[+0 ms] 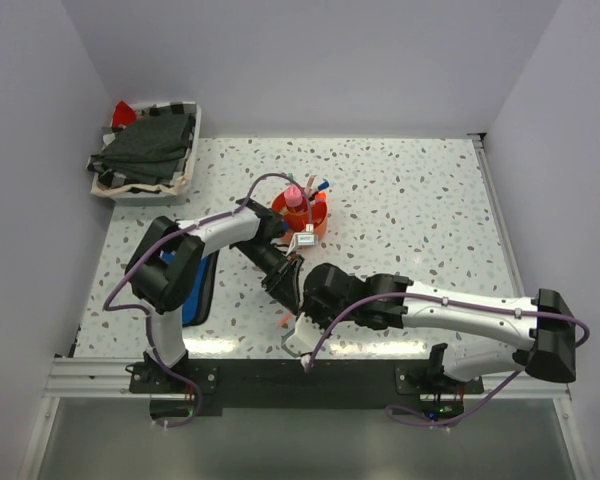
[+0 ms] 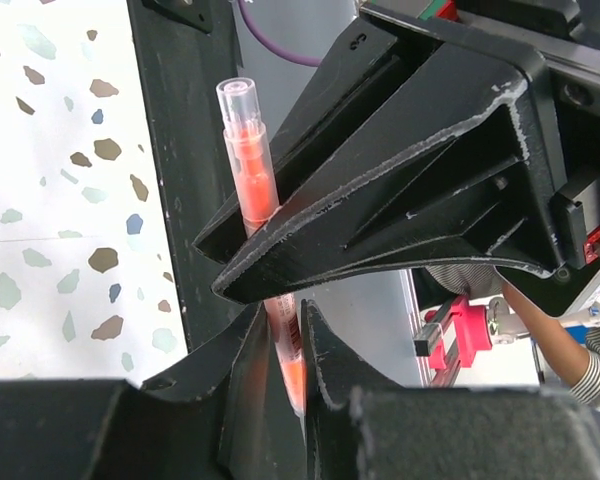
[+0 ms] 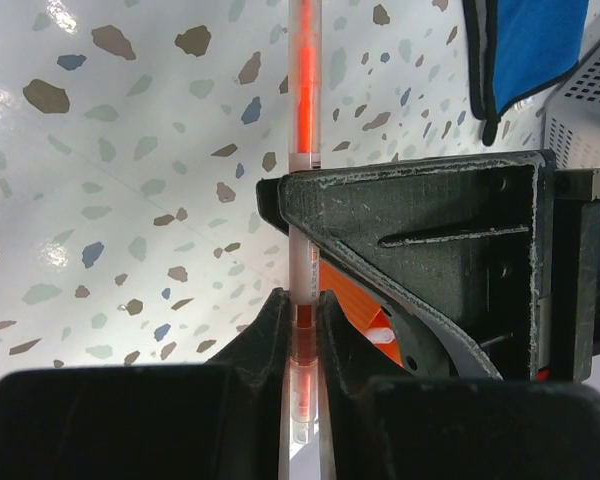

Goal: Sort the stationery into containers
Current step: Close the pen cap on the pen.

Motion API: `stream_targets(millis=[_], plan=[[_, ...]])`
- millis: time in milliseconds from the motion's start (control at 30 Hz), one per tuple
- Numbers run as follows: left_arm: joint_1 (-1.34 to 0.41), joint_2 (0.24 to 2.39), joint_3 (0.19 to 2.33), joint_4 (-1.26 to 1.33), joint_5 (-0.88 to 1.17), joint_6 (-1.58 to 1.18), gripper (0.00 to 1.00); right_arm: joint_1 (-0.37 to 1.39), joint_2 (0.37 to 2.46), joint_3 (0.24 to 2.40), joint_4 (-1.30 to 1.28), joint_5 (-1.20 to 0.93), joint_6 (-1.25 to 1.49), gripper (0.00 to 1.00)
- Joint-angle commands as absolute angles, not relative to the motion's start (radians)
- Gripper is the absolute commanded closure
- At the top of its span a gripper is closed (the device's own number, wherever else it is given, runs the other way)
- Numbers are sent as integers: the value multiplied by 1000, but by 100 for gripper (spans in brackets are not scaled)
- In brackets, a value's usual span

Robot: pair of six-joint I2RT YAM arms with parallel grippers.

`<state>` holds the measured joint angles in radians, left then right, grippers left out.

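Orange ink in a clear plastic barrel: the pen [image 2: 252, 170] looks light, stiff and slick, so a mid-barrel pinch suits it, clear of the capped end. It is held off the table [image 1: 410, 200] near the front edge, with the left claw [image 2: 280, 335] clamped on it and the right claw [image 3: 302, 310] clamped on it too. From above, both claws bury the pen, and which one bears the load I cannot tell. The orange organiser [image 1: 300, 215] stands behind. The blue pouch [image 1: 198, 290] lies half hidden under the left arm.
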<state>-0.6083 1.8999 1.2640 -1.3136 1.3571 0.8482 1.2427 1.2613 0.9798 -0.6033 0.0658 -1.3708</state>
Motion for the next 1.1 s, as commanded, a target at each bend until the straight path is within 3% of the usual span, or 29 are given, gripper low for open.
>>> stream_targets(millis=[0,67,100,133,233,433,667,800,1067], plan=[[-609,1890,1275,-1316,1448,854,90,1246,1281,1015,-551,100,-1351,100],[-607,1891,1273,-1318,1451,856,100,1244,1284,1015,-545,103,-1350,100],[-607,1888,1270,-1318,1453,859,100,1246,1285,1014,-531,139,-1330,97],[-607,1881,1266,-1318,1453,864,100,1246,1284,1015,-523,152,-1318,73],[-607,1868,1259,-1318,1451,867,100,1246,1264,1031,-566,199,-1240,55],[-607,1868,1281,-1318,1445,851,100,1243,1073,948,-578,195,-1178,45],[-606,1855,1287,-1318,1436,838,100,1226,910,832,-517,98,-1161,48],[-606,1836,1287,-1318,1436,833,100,1224,943,834,-512,106,-1147,54],[-606,1841,1290,-1316,1442,822,100,1224,1003,821,-433,136,-1193,54]])
